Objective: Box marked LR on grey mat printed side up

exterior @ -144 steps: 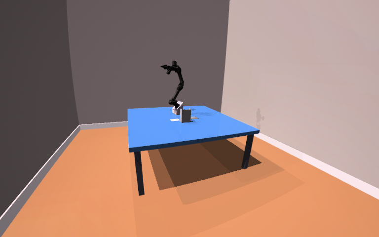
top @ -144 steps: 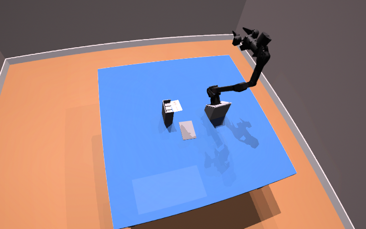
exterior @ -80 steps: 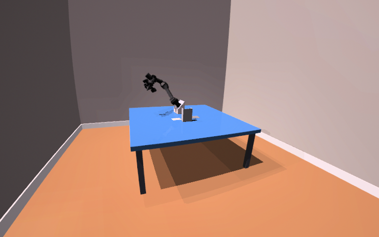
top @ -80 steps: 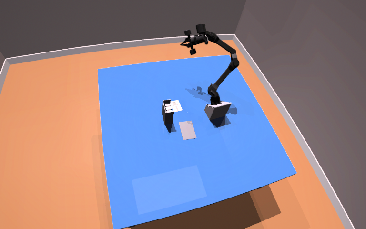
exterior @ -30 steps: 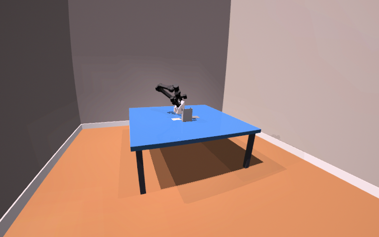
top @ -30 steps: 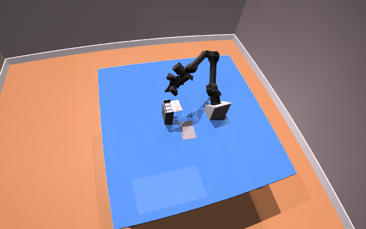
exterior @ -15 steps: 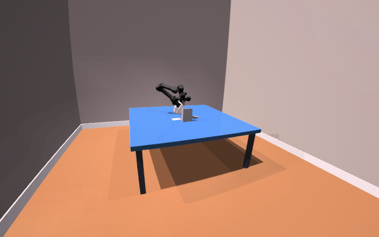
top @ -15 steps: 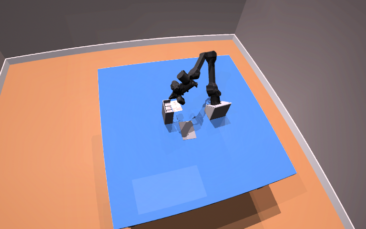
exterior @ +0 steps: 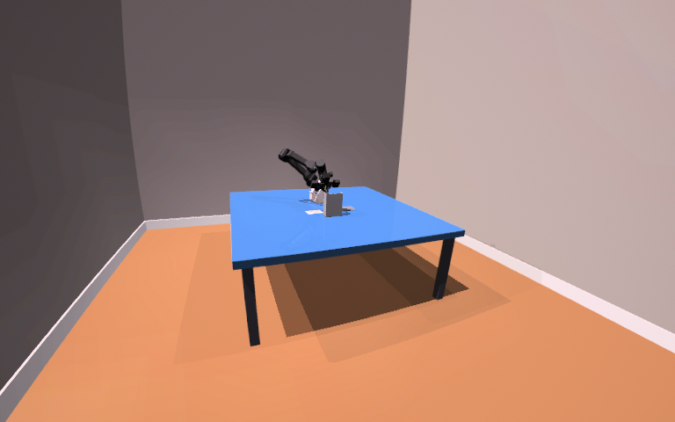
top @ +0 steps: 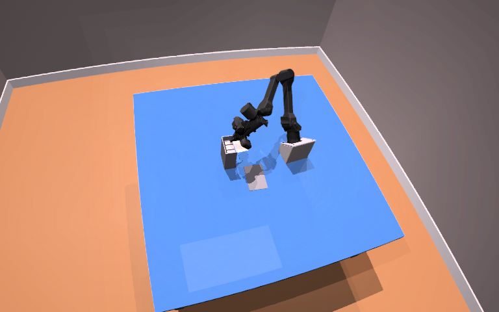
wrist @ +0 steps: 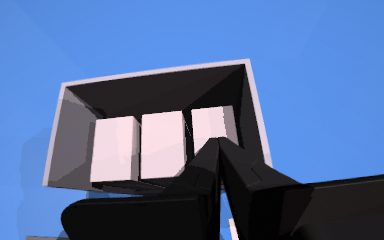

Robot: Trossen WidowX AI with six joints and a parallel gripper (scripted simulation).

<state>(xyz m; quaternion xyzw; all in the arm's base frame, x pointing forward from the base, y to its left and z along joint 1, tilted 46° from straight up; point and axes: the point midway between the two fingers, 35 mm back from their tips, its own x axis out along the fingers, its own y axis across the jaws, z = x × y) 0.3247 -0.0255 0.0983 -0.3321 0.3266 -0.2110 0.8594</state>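
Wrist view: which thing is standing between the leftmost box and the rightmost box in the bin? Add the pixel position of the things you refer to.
The middle box (top: 229,147) (wrist: 162,145) stands between them; the wrist view shows it.

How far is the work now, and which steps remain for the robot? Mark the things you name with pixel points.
No placing is done: three white rectangular boxes (wrist: 116,149) (wrist: 162,145) (wrist: 208,121) stand in the grey open-topped bin (top: 230,160) (exterior: 332,205) (wrist: 57,132). In hand: nothing; the closed black fingers are over the bin. Left: find LR, lay it print up on the flat grey mat (top: 260,182), then withdraw the arm.
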